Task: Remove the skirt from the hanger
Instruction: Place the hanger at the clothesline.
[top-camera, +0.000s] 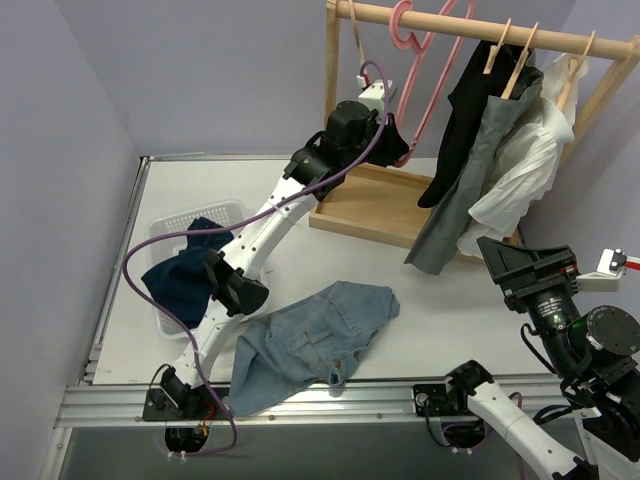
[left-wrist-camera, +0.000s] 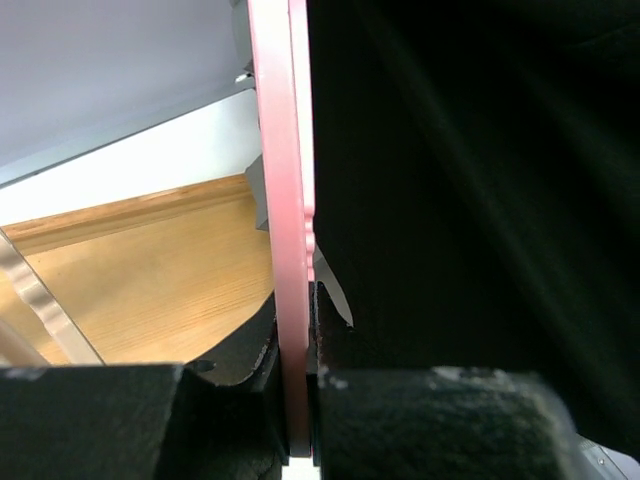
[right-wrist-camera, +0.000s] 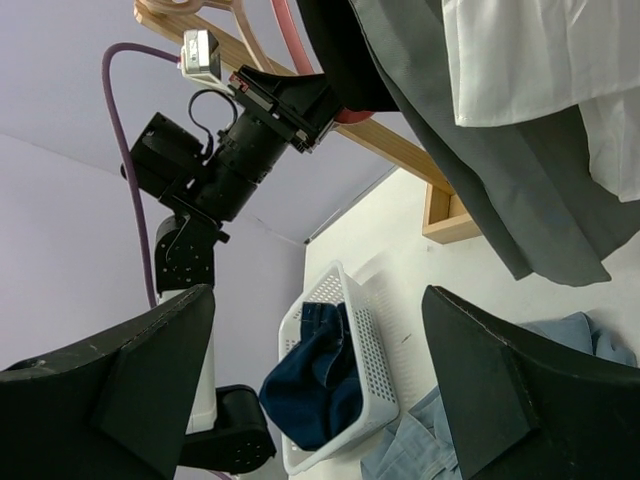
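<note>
The grey pleated skirt (top-camera: 468, 195) hangs from a pale wooden hanger (top-camera: 520, 62) on the rack rail, between a black garment (top-camera: 462, 110) and a white blouse (top-camera: 532, 160). In the right wrist view the skirt (right-wrist-camera: 480, 170) hangs at the upper right. My left gripper (top-camera: 388, 142) is raised by the rack and shut on the lower bar of the pink plastic hanger (top-camera: 430, 60). In the left wrist view the pink bar (left-wrist-camera: 285, 200) is pinched between the pads of that gripper (left-wrist-camera: 298, 400). My right gripper (top-camera: 495, 255) is open and empty, in front of the hanging clothes; its wide gap (right-wrist-camera: 320, 390) shows in its own view.
The wooden rack has a rail (top-camera: 480, 25) and a tray-like base (top-camera: 370, 210). A light-blue denim garment (top-camera: 310, 340) lies on the table near the front. A white basket (top-camera: 170, 225) with dark-blue denim (top-camera: 185, 265) stands at the left. Purple walls close in the back and sides.
</note>
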